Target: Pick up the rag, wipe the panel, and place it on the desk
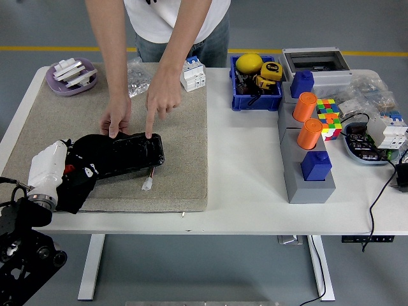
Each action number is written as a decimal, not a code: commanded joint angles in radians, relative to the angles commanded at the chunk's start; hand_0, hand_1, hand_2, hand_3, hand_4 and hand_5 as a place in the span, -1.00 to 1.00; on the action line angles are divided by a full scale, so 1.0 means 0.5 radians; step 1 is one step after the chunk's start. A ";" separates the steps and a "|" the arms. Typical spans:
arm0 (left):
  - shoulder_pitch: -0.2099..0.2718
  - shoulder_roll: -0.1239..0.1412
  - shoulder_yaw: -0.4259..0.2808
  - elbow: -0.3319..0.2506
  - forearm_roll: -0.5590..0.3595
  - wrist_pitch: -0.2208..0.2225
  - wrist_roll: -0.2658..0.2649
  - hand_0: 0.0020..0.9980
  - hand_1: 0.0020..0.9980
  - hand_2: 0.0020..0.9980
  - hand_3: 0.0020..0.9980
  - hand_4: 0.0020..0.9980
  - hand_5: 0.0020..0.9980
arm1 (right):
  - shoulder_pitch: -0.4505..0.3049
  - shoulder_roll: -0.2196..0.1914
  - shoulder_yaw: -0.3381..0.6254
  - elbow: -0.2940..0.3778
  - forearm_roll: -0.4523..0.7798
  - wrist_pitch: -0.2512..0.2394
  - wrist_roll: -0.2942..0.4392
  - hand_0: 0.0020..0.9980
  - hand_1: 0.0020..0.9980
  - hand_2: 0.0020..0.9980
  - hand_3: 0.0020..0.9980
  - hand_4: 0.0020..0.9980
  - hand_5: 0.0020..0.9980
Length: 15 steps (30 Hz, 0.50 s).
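Now the left hand (50,167) lies over the black rag (81,178), fingers curled into it, at the left end of the black panel (124,153), which a person's hands (118,119) steady.

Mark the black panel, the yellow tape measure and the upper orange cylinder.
black panel (131,153), head view, middle of its top face
yellow tape measure (270,71), head view, its side
upper orange cylinder (305,102), head view, its top
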 joint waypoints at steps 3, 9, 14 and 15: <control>0.033 0.010 -0.042 -0.008 0.002 -0.001 0.000 -0.63 -0.78 -0.01 -0.04 -0.56 -1.00 | -0.002 -0.003 0.001 0.000 0.000 0.000 -0.001 0.43 -0.16 0.26 0.25 1.00 0.13; 0.080 0.029 -0.108 -0.014 0.031 0.001 0.005 -0.63 -0.78 0.00 -0.03 -0.55 -1.00 | -0.002 -0.003 0.007 0.000 -0.005 0.001 -0.002 0.43 -0.16 0.26 0.25 1.00 0.13; 0.099 0.039 -0.133 -0.002 0.044 0.002 0.010 -0.63 -0.78 0.00 -0.03 -0.56 -1.00 | -0.005 -0.003 0.006 0.000 -0.004 0.002 -0.002 0.43 -0.16 0.26 0.24 1.00 0.13; 0.101 0.040 -0.135 0.001 0.044 0.000 0.012 -0.63 -0.78 0.00 -0.03 -0.56 -1.00 | -0.005 -0.003 0.000 0.000 0.001 0.003 -0.001 0.43 -0.16 0.26 0.24 1.00 0.13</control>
